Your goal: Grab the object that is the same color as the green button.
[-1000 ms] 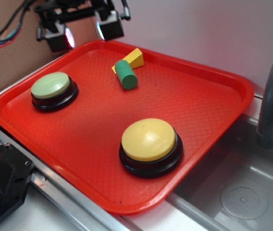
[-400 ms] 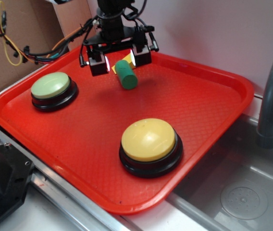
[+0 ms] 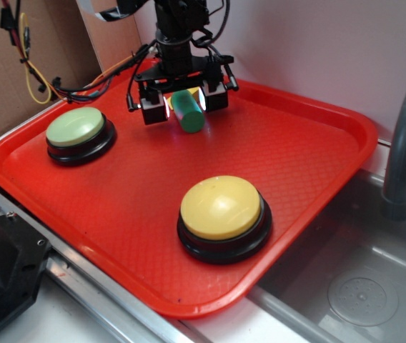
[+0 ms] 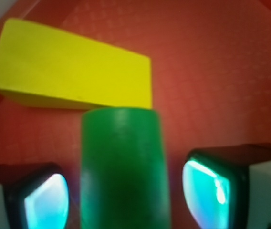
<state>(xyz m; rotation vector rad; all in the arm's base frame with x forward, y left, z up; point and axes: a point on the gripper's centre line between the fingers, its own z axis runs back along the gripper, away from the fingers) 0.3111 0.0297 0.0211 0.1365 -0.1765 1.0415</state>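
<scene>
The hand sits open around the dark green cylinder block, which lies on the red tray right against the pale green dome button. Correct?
Not quite. In the wrist view the dark green cylinder block lies against a yellow wedge block, not the button. The rest holds: open hand, red tray.

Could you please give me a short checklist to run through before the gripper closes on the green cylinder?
1. Target: the green cylinder is darker than the green button in color. Ok.
2. Jaws open: the gripper has a finger on each side of the cylinder, with gaps showing in the wrist view. Ok.
3. Centering: the cylinder sits roughly midway between the fingers. Ok.
4. Yellow wedge: it lies beyond the cylinder's far end, outside the fingers. Ok.
5. Height: the fingertips are low enough to grip. Ok.
6. Cylinder lies on the red tray, not propped. Ok.
</scene>
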